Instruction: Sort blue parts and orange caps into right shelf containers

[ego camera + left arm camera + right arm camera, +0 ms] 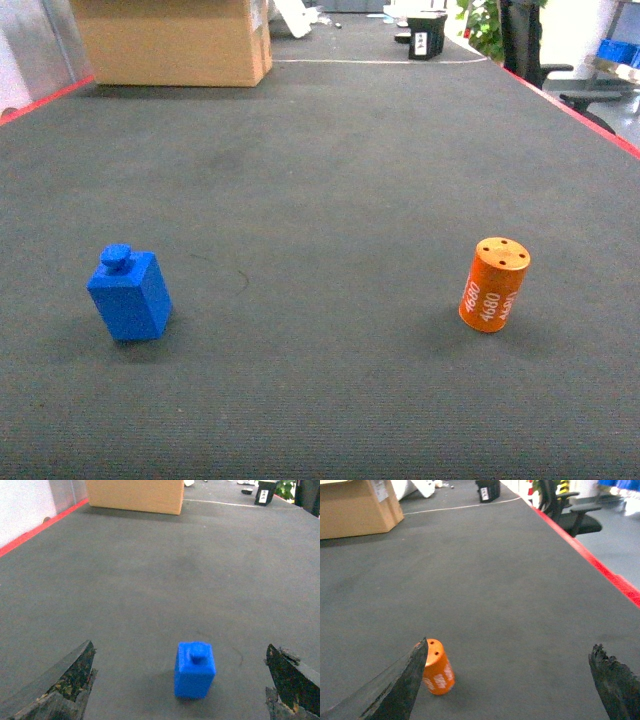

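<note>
Blue block part stands upright toward the left front of the dark grey table, and the orange cylindrical cap, printed "4680", stands upright toward the right front, well apart from it. Left gripper has its jaws spread wide with the blue part between and slightly ahead of them; right gripper is likewise spread, but the cap sits just beside its left finger, off centre. Recommended: shift the right gripper leftward to centre the cap before closing, and advance the left squarely over the block's flat sides.

Orange cap partly behind fingers
</note>
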You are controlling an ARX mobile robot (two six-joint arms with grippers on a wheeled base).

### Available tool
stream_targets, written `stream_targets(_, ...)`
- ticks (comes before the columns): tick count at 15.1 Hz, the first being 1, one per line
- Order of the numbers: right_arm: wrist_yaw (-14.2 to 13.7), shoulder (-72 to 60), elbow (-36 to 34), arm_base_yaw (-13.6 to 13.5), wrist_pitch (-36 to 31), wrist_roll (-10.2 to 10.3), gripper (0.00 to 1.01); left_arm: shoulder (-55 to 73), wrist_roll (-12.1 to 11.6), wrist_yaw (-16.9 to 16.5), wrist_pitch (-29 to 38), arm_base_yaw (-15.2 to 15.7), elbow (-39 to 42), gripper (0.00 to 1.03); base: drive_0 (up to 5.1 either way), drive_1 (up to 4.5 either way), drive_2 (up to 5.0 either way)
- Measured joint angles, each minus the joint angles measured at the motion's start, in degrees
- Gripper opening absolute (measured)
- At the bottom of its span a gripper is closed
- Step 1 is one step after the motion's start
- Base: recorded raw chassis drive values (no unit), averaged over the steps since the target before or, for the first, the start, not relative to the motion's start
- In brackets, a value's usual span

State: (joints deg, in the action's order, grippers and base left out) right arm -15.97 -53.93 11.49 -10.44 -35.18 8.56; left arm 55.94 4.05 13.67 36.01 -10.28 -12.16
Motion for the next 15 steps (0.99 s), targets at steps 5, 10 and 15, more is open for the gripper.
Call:
stream_targets(5,3.41,-37.05,16.5,-6.25,-8.61,3.52,0.98,35.47,-1.2,0.72,10.47,-3.34,-16.04,0.98,0.0,0.0,0.0)
stream_targets(10,3.21,-40.28,18.32,-6.43,-9.09,3.5,0.98,38.51,-1.53,0.72,11.04,-3.61,-17.99,0.98,0.0,0.0,0.0)
stream_targets(15,3.08,-45.53,20.79,-6.45,-9.31,3.5,0.98,42.23,-1.55,0.68,11.76,-3.67,-19.76,0.98,0.0,0.0,0.0)
